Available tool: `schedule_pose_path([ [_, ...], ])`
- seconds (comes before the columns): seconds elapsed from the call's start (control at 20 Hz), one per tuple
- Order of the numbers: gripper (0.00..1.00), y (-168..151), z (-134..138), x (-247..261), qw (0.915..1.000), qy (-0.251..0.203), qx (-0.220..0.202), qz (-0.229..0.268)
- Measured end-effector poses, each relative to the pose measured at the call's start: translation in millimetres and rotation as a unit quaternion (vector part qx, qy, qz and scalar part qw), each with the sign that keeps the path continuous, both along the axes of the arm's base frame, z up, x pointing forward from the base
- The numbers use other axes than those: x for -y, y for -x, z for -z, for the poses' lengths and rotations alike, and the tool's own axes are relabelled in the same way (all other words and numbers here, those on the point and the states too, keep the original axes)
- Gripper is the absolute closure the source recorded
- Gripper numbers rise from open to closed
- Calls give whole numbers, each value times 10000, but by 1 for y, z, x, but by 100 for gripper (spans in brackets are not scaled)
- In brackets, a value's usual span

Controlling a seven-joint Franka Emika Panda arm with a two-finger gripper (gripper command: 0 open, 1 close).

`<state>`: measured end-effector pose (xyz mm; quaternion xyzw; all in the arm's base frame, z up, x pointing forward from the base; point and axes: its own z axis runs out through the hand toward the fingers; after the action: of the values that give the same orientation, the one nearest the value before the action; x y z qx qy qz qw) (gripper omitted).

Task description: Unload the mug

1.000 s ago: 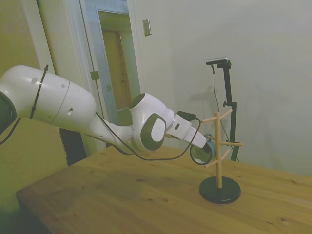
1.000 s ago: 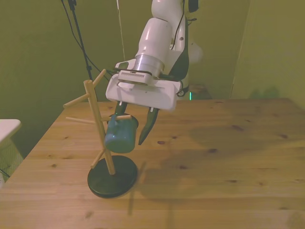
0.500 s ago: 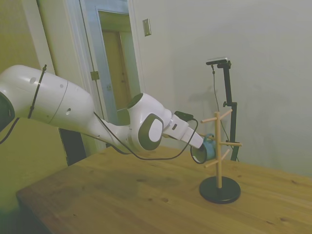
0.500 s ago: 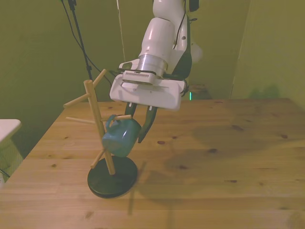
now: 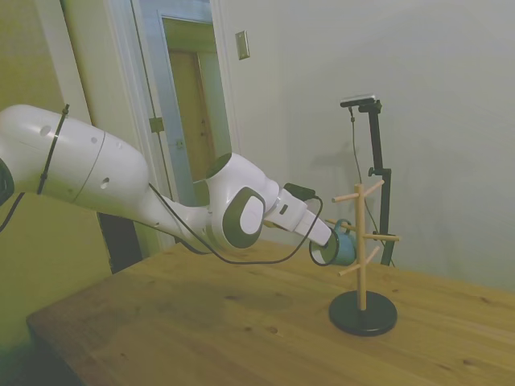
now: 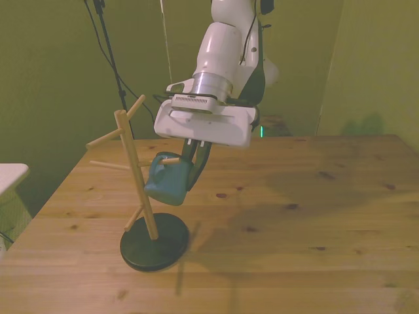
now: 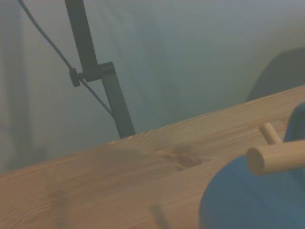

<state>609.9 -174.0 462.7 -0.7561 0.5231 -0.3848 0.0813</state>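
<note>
Since prev frame the end effector (image 6: 190,171) has tilted the mug (image 6: 169,183), pinching its rim, but it's still on the rack (image 6: 139,175) peg, so unloading not done; bench (image 6: 294,222) drop left.

From the front, the gripper (image 6: 190,171) is mostly tucked behind the wide white wrist housing, and only dark finger tips poke out against the mug (image 6: 169,183), whose handle I can make out. Side on, the mug's peg shows on the wooden stand (image 5: 361,249). Up close, the mug (image 7: 248,200) runs off the frame, soft and blurred, perhaps touching the peg (image 7: 276,157).
</note>
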Motion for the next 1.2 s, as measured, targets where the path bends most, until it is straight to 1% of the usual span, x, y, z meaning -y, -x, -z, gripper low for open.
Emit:
schedule_pose_path([
  [0.25,100,7,-14,-5,10000,1,96,-18],
  [0.55,100,12,-26,-19,9998,13,163,-113],
  [0.9,100,7,-28,-46,9993,17,158,-333],
  [1.05,100,2,-24,-74,9986,-29,21,-522],
  [1.2,100,-3,-14,-118,9958,-251,-325,-817],
])
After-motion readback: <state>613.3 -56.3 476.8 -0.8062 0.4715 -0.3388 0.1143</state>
